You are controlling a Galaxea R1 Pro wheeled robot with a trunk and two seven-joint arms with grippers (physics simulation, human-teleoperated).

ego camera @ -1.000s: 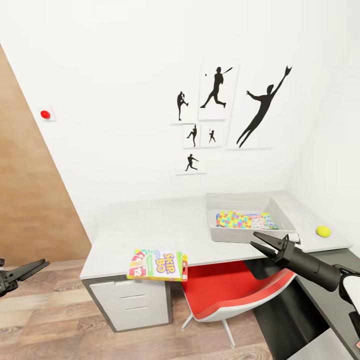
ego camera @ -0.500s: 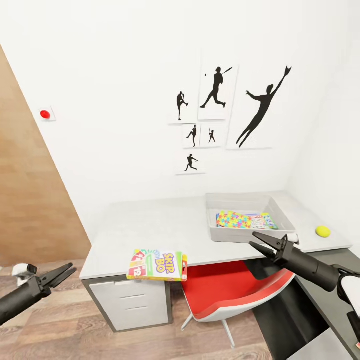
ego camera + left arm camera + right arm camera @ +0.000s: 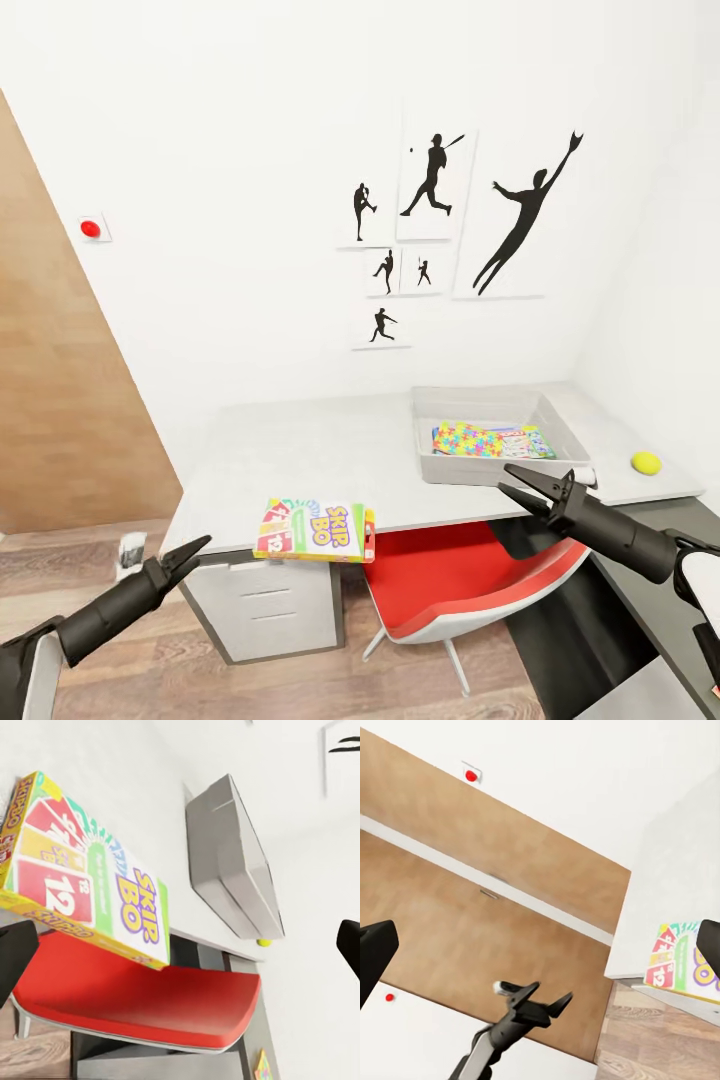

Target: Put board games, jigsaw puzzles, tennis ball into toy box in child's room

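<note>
The green-yellow SKIP BO board game (image 3: 318,530) lies flat on the table (image 3: 320,450), overhanging its front edge. My left gripper (image 3: 198,555) is open, low and left of that box, and not touching it. In the left wrist view the box (image 3: 90,889) lies close ahead. The grey toy box (image 3: 495,412) stands at the table's right and holds a jigsaw puzzle (image 3: 466,439) beside another flat colourful piece (image 3: 523,441). My right gripper (image 3: 503,478) hangs open and empty before the toy box's front wall. The tennis ball (image 3: 646,462) rests on the table's far right.
A red chair (image 3: 470,580) is tucked under the table between the white drawers (image 3: 265,605) and a dark grey side panel (image 3: 640,600). The wooden wardrobe door (image 3: 60,400) stands at the left. Wood plank floor (image 3: 150,670) lies below my left arm.
My left arm has swung in from the lower left edge, rising rightward toward the SKIP BO box. The right arm has barely moved.
</note>
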